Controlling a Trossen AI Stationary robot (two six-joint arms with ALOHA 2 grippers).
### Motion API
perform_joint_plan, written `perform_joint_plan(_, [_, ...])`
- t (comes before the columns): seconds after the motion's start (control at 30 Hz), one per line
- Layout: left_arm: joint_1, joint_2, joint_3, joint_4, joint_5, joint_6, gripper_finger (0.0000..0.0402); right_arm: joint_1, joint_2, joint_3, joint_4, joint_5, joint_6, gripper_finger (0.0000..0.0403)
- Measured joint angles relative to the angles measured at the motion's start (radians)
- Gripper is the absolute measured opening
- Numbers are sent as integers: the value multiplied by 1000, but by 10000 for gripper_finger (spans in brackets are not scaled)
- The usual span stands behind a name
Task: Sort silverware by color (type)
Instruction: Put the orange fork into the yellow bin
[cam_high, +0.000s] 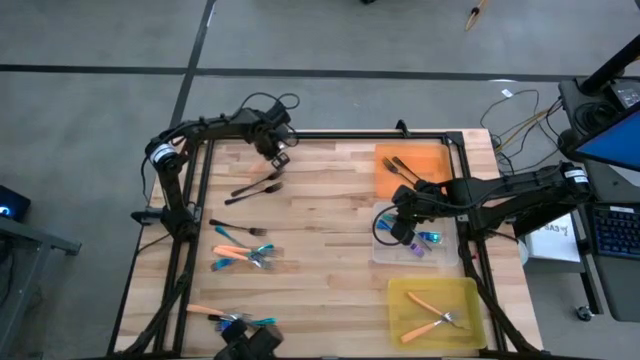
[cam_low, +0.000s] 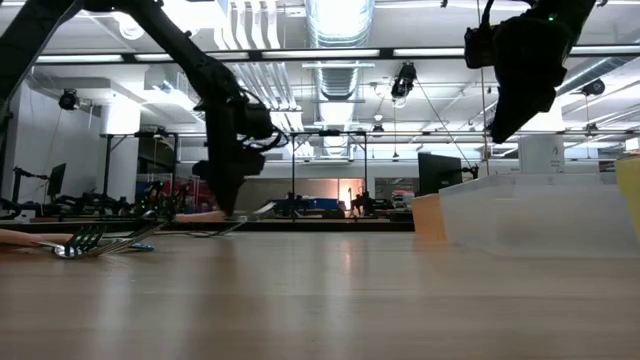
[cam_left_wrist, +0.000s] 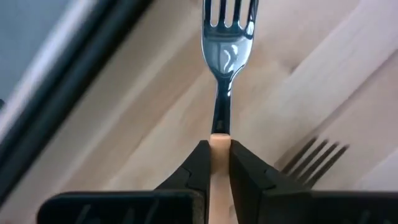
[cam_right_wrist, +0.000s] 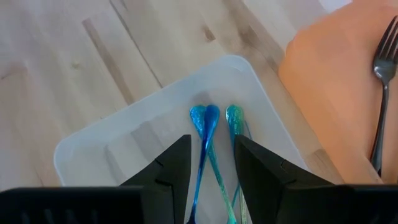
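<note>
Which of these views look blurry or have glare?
Left wrist view: fork sharp, its bowl mirroring light, table edge smeared. Low view: ceiling lights glare, both arms silhouetted, near tabletop soft. Right wrist view: blue forks crisp in the clear tray.

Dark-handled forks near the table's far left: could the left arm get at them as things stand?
Probably not right now. The left claw is shut on an orange-handled fork. The dark-handled forks lie uncovered on the table just beside it, so it looks able once that fork is dropped.

Forks (cam_high: 243, 256) scattered on table, some in trays.
</note>
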Motion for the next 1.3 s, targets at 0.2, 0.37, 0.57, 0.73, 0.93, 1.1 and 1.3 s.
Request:
perform_joint_plan(0.2, [-23, -16, 66, -19, 70, -17, 18, 0, 0, 0, 86, 112, 1, 112])
perform_joint_plan(0.37, [-95, -49, 62, 17, 198, -39, 18, 0, 0, -5, 128, 176, 1, 112])
perform_joint_plan(0.57, [-255, -97, 47, 112, 240, -45, 18, 0, 0, -33, 301, 216, -5, 112])
perform_joint_plan(0.73, [-379, -155, 40, 204, 209, -87, 18, 0, 0, -70, 460, 335, -6, 112])
perform_joint_plan(0.93, [-488, -198, 39, 343, 50, -144, 18, 0, 6, -143, 762, 510, 1, 111])
perform_joint_plan(1.1, [-510, -199, 38, 378, -165, -198, 18, 0, 55, -164, 930, 602, -1, 111])
perform_joint_plan(1.3, [-520, -199, 25, 451, -256, -252, 18, 0, 171, -165, 1104, 614, -73, 111])
